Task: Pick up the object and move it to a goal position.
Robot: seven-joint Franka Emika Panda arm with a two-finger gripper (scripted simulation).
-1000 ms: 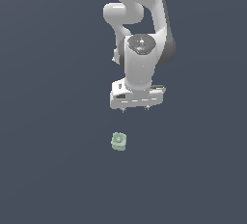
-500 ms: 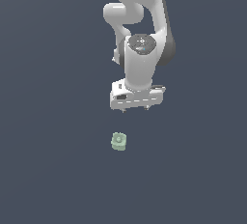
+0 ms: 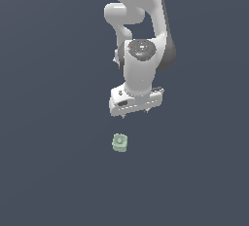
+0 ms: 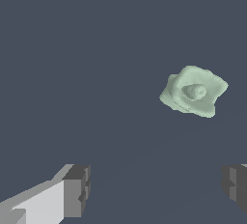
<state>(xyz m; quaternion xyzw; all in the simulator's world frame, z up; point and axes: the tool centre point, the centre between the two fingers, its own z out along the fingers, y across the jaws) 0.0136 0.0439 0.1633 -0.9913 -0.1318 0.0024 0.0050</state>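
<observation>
Object (image 3: 119, 142), a small pale green block, sits on the dark floor (image 3: 48, 171) just below the gripper (image 3: 134, 116), not touching it. Fingers (image 4: 77, 191) are spread wide, holding nothing. I think the gripper should line up over it, then go straight down.

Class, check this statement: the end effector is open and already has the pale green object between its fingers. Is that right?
Not quite. The end effector is open, but the object is not between its fingers; it lies apart from them on the floor, as the wrist view shows.
</observation>
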